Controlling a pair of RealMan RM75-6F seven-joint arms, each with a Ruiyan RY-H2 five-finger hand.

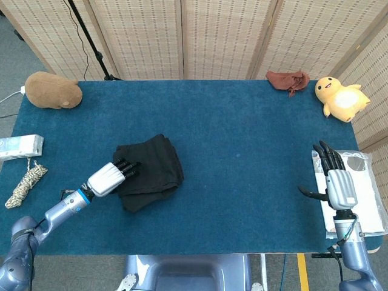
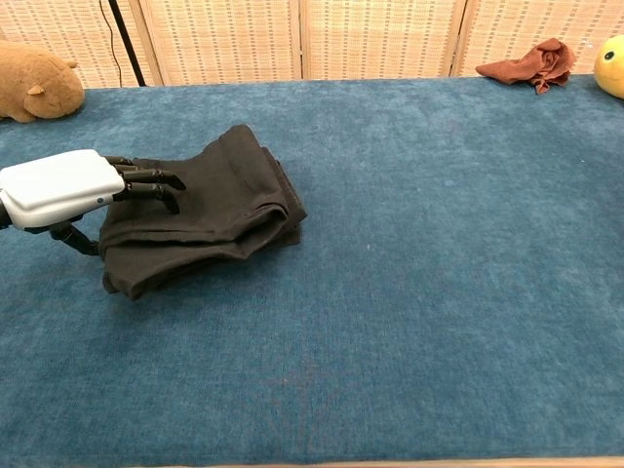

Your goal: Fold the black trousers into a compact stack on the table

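Observation:
The black trousers (image 1: 153, 168) (image 2: 219, 205) lie folded in a thick stack on the blue table (image 1: 242, 139), left of centre. My left hand (image 1: 109, 177) (image 2: 66, 185) rests on the stack's left end, its dark fingers (image 2: 146, 180) slightly curled on the top layer and its thumb down beside the edge. Whether the thumb pinches the cloth is hidden. At the table's right edge my right hand (image 1: 336, 182) lies open with fingers spread, far from the trousers and showing only in the head view.
A brown plush (image 1: 53, 91) (image 2: 34, 83) sits at the far left corner. A yellow duck plush (image 1: 339, 98) and a rust-red cloth (image 1: 289, 79) (image 2: 531, 63) are far right. A rope bundle (image 1: 27, 182) and white box (image 1: 18, 145) lie left; a white bag (image 1: 367, 182) lies beside the right hand.

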